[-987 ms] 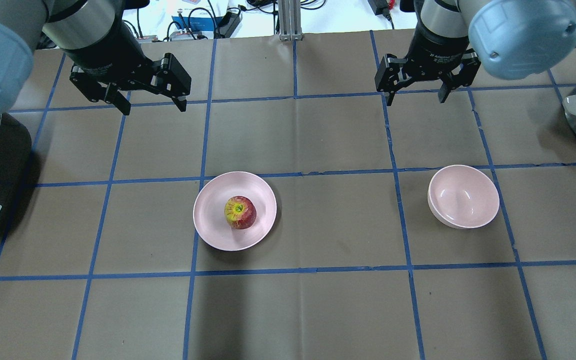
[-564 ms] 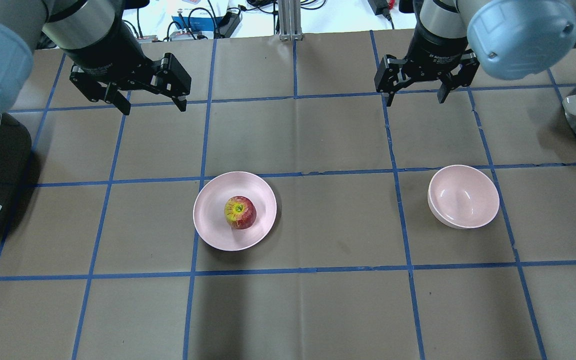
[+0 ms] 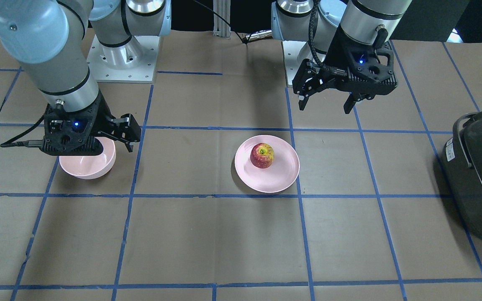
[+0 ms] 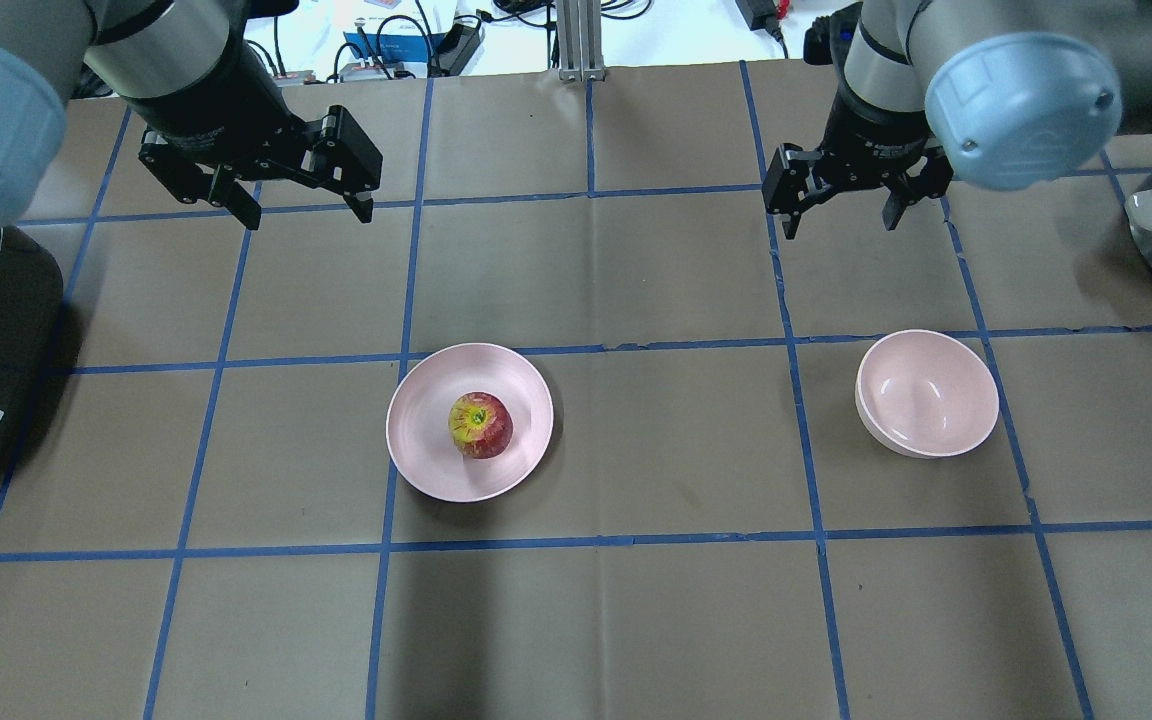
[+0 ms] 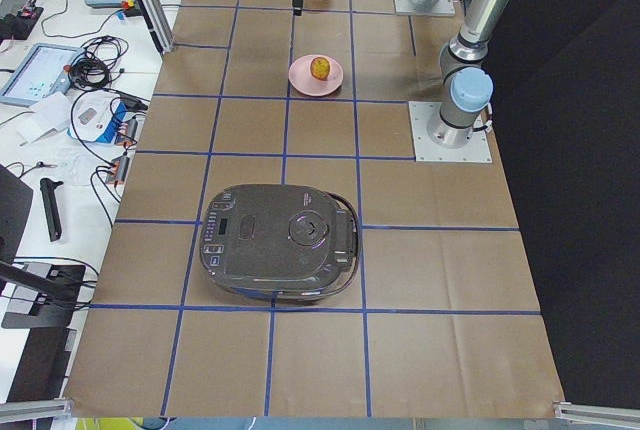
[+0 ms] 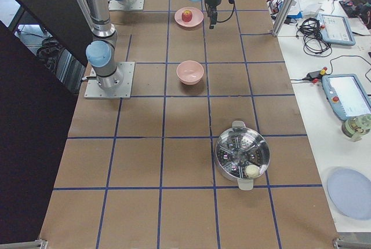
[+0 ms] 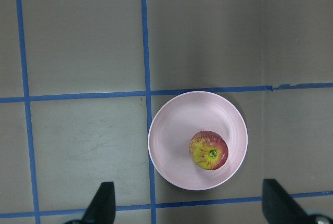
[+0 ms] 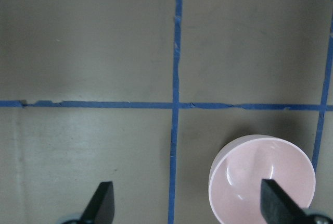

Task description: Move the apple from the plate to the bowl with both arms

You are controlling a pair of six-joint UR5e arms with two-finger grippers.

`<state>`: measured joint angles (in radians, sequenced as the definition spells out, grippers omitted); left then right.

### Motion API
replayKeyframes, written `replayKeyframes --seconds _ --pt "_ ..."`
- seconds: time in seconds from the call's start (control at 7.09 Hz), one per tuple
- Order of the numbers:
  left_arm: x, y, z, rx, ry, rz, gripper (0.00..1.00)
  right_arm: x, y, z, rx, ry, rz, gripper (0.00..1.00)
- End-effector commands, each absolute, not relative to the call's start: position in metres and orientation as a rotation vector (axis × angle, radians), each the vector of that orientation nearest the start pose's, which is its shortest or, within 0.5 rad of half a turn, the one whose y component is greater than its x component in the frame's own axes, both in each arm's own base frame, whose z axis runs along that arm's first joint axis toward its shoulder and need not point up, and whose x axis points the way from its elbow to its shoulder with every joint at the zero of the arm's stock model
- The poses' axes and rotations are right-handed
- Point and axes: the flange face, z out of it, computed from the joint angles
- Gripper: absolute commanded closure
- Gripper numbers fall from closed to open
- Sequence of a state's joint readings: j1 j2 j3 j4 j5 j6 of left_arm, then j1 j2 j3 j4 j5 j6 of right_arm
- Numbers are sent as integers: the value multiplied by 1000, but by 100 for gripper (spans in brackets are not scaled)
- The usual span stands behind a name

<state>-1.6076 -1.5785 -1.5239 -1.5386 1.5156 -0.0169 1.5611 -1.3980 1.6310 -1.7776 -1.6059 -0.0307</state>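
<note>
Both arms hang over the table, jaws spread wide.
Left gripper point(image 4: 308, 215) points down beyond the plate point(image 4: 426, 445) bearing the apple point(image 4: 480, 425); right gripper point(image 4: 838, 225) beyond the bowl point(image 4: 926, 395).

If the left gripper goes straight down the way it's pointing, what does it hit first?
Probably bare table close beside the plate, perhaps its rim, not the apple. The open left gripper hangs high and off-centre from the plate in the wrist view, so depth is unclear.
</note>
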Motion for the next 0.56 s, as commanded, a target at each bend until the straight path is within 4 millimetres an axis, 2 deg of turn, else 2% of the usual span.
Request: replayKeyframes --seconds 0.0,0.14,0.28,0.42 --pt "-157 -496 510 35 3197 -110 0 57 -545 322 -3 3171 48 0" --pt "-157 -496 510 35 3197 -110 0 44 -540 309 -25 3169 54 0" --pt "-157 -496 510 35 3195 -110 0 35 -539 305 -35 3167 70 0" --pt "-162 -487 512 63 3190 -96 0 33 -538 303 -30 3166 75 0"
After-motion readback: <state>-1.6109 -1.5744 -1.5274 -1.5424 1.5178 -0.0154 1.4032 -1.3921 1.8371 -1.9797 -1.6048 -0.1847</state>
